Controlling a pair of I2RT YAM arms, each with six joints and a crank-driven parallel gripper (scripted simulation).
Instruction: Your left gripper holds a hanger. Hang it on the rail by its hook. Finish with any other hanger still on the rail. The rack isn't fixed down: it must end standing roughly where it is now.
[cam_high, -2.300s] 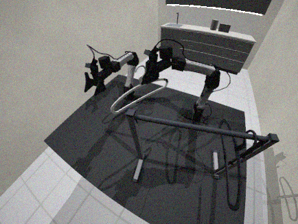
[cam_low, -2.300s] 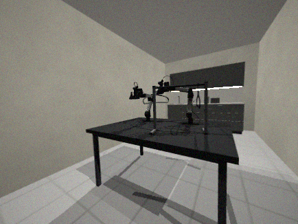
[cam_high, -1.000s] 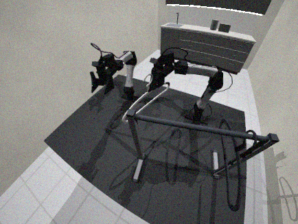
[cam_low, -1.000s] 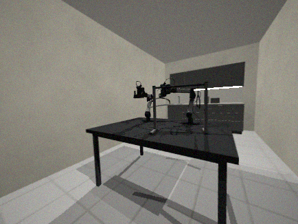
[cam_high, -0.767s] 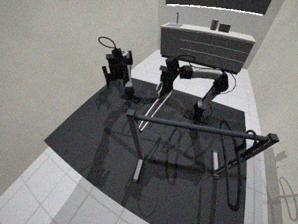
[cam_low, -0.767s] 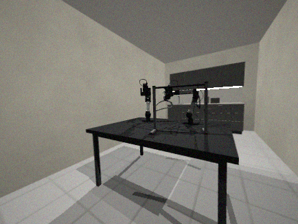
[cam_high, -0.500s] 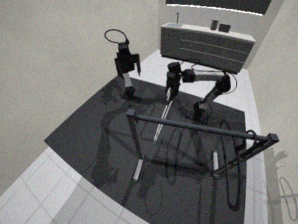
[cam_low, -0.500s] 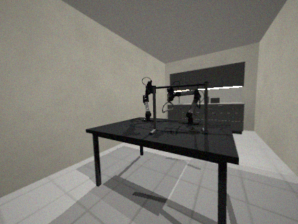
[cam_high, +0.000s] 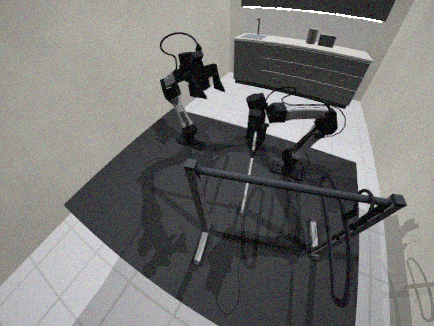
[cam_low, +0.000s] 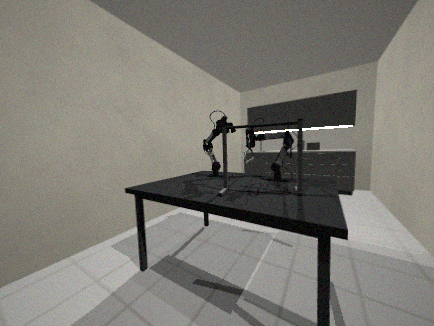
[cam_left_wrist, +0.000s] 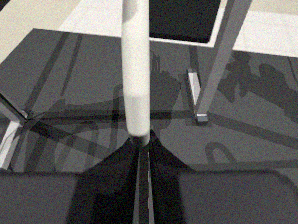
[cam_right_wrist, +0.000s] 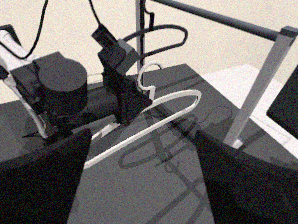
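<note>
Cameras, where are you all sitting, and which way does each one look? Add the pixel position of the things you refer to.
Top: high above the table, looking slantwise down at the rack (cam_high: 290, 185) (cam_low: 225, 157) (cam_left_wrist: 217, 75) (cam_right_wrist: 257, 95); both arms show.
Exterior: beyond the table's edge, looking across it towards the counter (cam_high: 300, 70) (cam_low: 325, 167); both arms show.
Left wrist: on the left arm, looking past its gripper (cam_high: 254, 150) (cam_low: 249, 146) (cam_left_wrist: 141, 140) (cam_right_wrist: 137, 112), shut on the white hanger (cam_low: 252, 156) (cam_left_wrist: 136, 65) (cam_right_wrist: 150, 130).
Right wrist: on the right arm, looking between its open gripper's fingers at the left arm.
Both wrist views share the hanger and rack.

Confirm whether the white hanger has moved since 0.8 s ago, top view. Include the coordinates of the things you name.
Yes. The white hanger (cam_high: 251, 162) (cam_low: 253, 157) (cam_left_wrist: 136, 65) (cam_right_wrist: 140, 136) shifted picture-right, away from the picture-left end of the rail (cam_high: 280, 183) (cam_low: 265, 124) (cam_right_wrist: 215, 19).
</note>
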